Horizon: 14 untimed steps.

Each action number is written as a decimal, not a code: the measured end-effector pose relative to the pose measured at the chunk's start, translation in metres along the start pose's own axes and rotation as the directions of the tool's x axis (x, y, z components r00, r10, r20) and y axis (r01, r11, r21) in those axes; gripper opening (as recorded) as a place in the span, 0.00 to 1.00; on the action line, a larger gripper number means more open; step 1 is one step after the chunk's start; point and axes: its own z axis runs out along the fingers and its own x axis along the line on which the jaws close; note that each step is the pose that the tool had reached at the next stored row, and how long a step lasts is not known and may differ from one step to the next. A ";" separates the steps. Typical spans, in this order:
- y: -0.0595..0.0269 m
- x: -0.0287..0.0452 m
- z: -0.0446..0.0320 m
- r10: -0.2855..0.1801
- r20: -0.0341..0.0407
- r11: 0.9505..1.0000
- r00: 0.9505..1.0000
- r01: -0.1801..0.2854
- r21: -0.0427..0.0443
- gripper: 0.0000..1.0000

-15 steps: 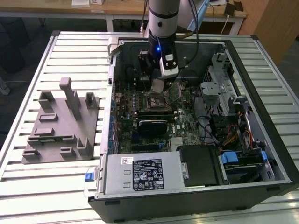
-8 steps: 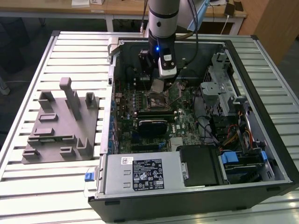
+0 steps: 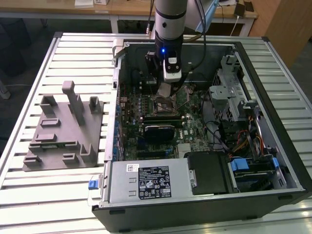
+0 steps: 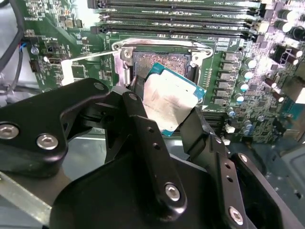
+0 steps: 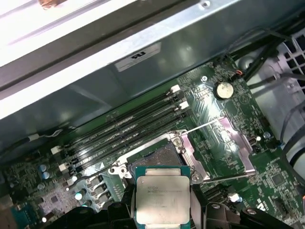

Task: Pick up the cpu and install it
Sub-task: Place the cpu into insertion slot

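Black fingers [image 4: 143,129] are closed narrowly on the cpu [image 4: 171,100], pinching it by two opposite edges. Its pale silver lid faces out between them, with a strip of green rim showing past it. It looks to be a light, thin, stiff plate, so weight should be no trouble. The smooth metal top offers little to hold, and the underside contacts are likely delicate, so a grip on the bare side edges seems the right one, firm enough to stop it sliding or twisting but no harder. Just beyond the fingertips, and lower, lies the open socket [image 5: 159,155], its dark bed bare and the chip not yet seated in it. Whether the chip hangs level with that bed I cannot tell. The socket's fine contacts are probably the most fragile part here, so a skewed or dragged landing would be the danger. Beside the socket the metal load plate [image 5: 214,143] is swung open, and past the socket run the memory slots [image 5: 124,124]. Further out from the fingers sit the case [image 3: 204,195], the slatted desk [image 3: 53,195] and a grey fixture [image 3: 63,131], well apart.
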 end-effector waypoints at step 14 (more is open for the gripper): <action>0.0000 0.0000 0.0004 0.122 0.009 0.993 0.993 -0.122 0.001 0.54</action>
